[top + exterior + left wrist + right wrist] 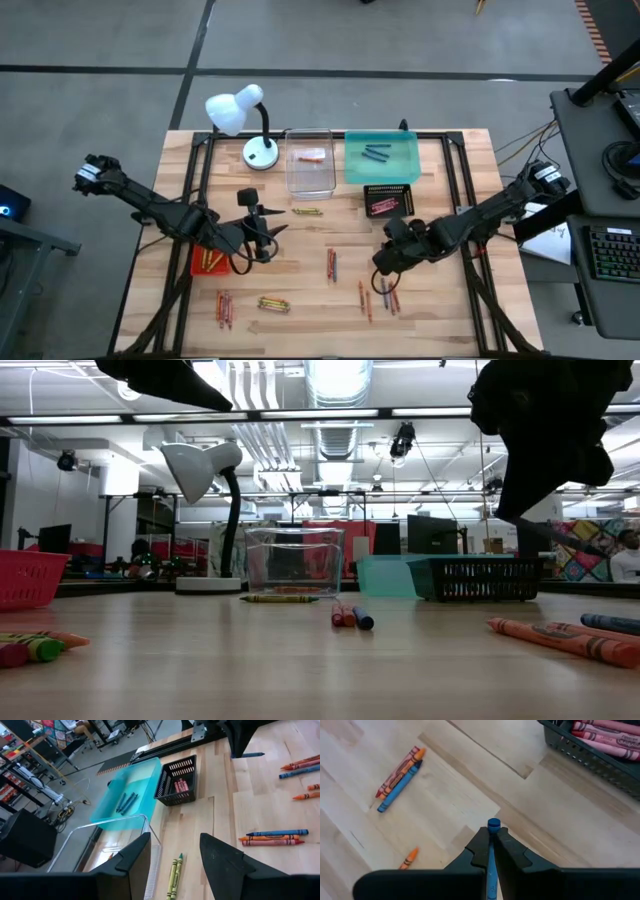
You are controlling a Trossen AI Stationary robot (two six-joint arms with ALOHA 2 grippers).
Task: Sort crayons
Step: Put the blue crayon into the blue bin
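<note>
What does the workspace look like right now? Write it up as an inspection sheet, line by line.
Surface: wooden table, black frame rails along its edges.
Job's things: loose crayons scattered in small groups; blue ones in the teal tray, reddish ones in the black tray, some in the clear tray and red tray.
Clutter: white desk lamp.
Grippers: right gripper shut on a blue crayon above the table; left gripper open, empty, hovering.
Cables: some on the floor at right.
Surroundings: desk with keyboard at right.
</note>
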